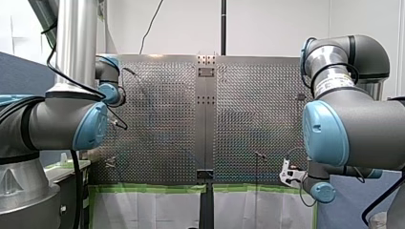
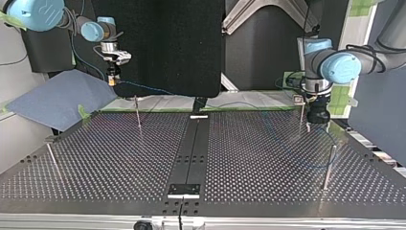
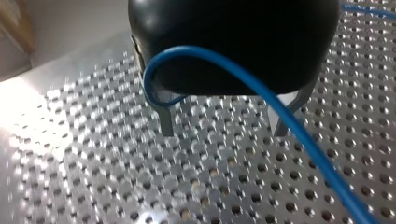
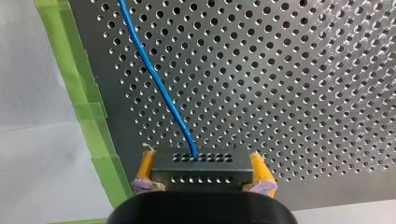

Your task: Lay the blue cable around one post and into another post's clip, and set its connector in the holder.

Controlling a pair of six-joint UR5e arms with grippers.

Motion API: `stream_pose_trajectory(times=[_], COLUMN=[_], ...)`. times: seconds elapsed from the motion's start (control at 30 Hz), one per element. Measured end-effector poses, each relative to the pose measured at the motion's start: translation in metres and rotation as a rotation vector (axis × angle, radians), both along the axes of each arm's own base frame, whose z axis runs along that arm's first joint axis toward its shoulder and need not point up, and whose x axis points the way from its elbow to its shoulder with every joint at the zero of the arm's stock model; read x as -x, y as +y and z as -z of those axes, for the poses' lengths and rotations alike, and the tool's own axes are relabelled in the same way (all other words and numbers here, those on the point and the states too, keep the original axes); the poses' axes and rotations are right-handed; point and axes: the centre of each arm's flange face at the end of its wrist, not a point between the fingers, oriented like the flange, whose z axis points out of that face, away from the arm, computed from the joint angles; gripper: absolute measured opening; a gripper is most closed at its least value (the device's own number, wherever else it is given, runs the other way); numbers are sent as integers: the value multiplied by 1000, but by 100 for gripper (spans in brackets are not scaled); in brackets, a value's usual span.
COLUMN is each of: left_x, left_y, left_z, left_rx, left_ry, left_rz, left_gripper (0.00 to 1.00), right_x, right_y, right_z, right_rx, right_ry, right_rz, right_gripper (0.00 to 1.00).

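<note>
Holding connector in right tool; left tool open beside a post

Bench [image 2: 239, 158]: perforated metal with a black strip down the middle. Green tape [image 4: 88, 112] runs along the edge that is far in the top view.

My right arm [image 2: 36, 12] comes in at the top view's left and my left arm [image 2: 335, 64] at its right. They are well apart.

Right tool [image 4: 201, 156]: yellow pads clamped on both sides of the connector [image 4: 201, 170]. It hangs above the bench's taped edge, at the top view's far left.

Left tool [image 3: 223, 133]: black body, metal fingers spread apart, nothing between the tips. It sits low over the bench at the top view's far right.

Posts [image 2: 138, 112]: four thin uprights on the bench. The capped post [image 2: 302, 115] has a small block on top and stands just beside the left tool. Too small to tell whether anything sits in that block.

Blue cable [image 4: 156, 77]: leaves the connector's face and runs out over the perforated plate. In the top view it heads from the right tool toward the middle along the far edge, then goes faint and is hard to trace across the bench. In the left wrist view it hooks round one metal finger, then sweeps across the front of the tool body and off over the bench. Cannot tell whether it touches the finger.

Connector: dark block with rows of small holes, off the bench and held only by the right tool.
</note>
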Motion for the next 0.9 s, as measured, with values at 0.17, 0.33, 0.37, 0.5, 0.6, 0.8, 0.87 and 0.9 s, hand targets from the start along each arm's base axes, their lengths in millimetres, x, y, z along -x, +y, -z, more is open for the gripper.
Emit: stream_pose_trajectory(times=[0.17,0.33,0.37,0.5,0.6,0.8,0.87,0.9], left_x=[4,7,8,7,6,9,11,12], left_y=[-1,-3,-2,-2,0,4,5,6], left_z=[-10,-12,-12,-15,-20,-24,-24,-25], left_rx=[-45,-83,-89,-117,-140,-187,-203,-210], left_ry=[2,26,32,54,69,117,138,146], left_rz=[0,-1,-4,-22,-42,-87,-102,-108], left_gripper=[100,100,100,100,100,100,100,100], right_x=[0,-1,-1,-1,-1,-1,-1,-1], right_y=[0,0,0,0,0,0,0,0], right_z=[0,0,0,0,0,0,0,0], right_rx=[0,-1,-1,-1,-1,-1,-1,-1], right_ry=[0,-1,-1,-1,-1,0,0,0], right_rz=[-1,-1,-1,-1,-1,-2,-1,-2], right_gripper=[0,0,0,0,0,0,0,0])
